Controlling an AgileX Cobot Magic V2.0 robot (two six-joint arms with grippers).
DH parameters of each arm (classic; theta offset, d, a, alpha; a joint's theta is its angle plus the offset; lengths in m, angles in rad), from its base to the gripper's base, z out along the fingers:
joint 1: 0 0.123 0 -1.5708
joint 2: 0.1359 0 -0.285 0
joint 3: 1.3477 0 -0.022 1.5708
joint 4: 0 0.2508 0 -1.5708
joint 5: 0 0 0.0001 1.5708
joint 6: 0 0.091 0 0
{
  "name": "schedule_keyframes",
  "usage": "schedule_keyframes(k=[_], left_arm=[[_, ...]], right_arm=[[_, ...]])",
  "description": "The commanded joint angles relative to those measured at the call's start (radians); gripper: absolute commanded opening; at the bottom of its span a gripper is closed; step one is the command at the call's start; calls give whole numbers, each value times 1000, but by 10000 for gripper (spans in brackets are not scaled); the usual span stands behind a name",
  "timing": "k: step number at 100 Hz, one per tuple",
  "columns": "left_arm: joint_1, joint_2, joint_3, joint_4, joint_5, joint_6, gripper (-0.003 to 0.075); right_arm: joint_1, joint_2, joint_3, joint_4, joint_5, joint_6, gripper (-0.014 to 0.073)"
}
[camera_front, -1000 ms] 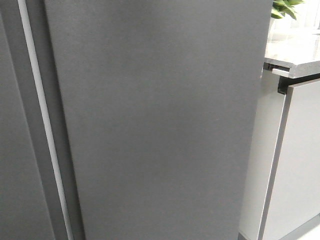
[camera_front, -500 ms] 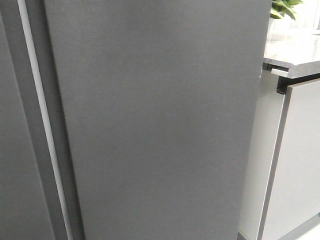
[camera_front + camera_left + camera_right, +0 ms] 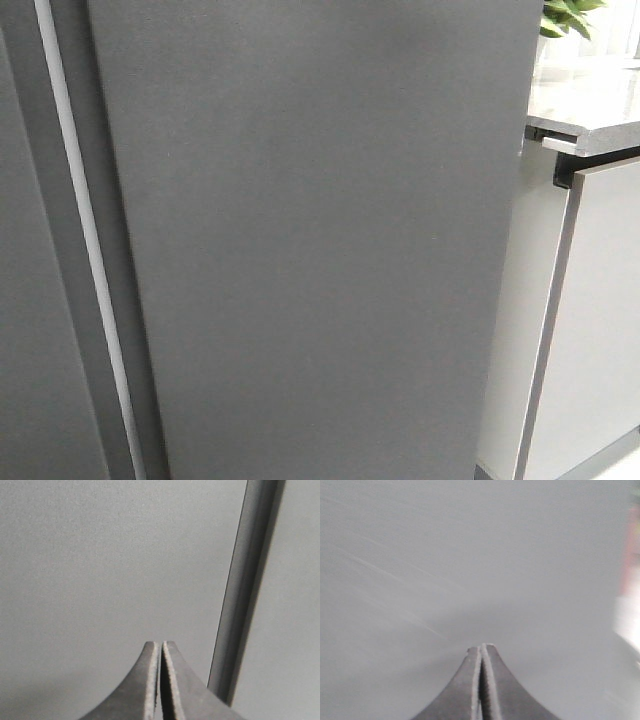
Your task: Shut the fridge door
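The fridge door (image 3: 320, 240) fills the middle of the front view as a tall matte dark-grey slab. Only its outer face shows; the white lining and bins are hidden. A narrow gap with a light strip (image 3: 85, 250) runs along its left edge. Neither gripper shows in the front view. My left gripper (image 3: 160, 642) is shut and empty, its tips close to a flat grey face beside a dark vertical seam (image 3: 240, 595). My right gripper (image 3: 481, 646) is shut and empty, its tips close to the blurred grey door face (image 3: 445, 555).
A plain dark-grey panel (image 3: 35, 330) stands left of the gap. Light-grey cabinet doors (image 3: 590, 320) stand to the right under a pale countertop (image 3: 590, 110) with a green plant (image 3: 570, 15) at the back.
Almost nothing: the door's edges and the cabinet have shifted a few pixels in the front view.
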Motion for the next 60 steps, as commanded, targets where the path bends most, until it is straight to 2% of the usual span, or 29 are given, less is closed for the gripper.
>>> schedule_keyframes(k=[1,28,45,60], left_arm=[[0,-23,40,-6,-83,-2,-20],[0,-23,40,-6,-83,-2,-20],[0,-23,40,-6,-83,-2,-20],[0,-23,40,-6,-83,-2,-20]], right_arm=[[-44,-128,72,-13,-72,-2,-71],[-170,-528,484,-13,-74,-2,-71],[-215,-829,761,-13,-129,-2,-71],[-242,-987,947,-15,-157,-2,-71]])
